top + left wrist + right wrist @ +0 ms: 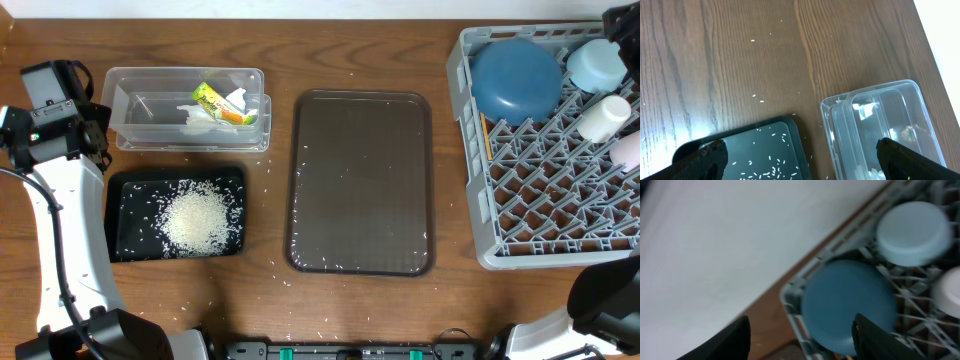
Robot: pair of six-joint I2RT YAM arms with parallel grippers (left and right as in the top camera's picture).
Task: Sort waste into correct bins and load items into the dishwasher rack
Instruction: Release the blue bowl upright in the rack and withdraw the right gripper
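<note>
Left pincer (799, 150) fingers are seen spread wide, nothing gripped, over the black tray (740, 145) corner and the tub (920, 100). Rice (195, 220) is heaped in that tray; napkin (200, 118) and wrapper (218, 103) are held in the tub. Right pincer (801, 325) is likewise released above the rack (790, 299), where bowl (840, 305) and blue cup (912, 227) are set upside down, white cup (947, 292) beside them. A thin stick by the rack's left wall is perhaps the chopsticks (485, 135). Stray grains are scattered on the counter (380, 50).
</note>
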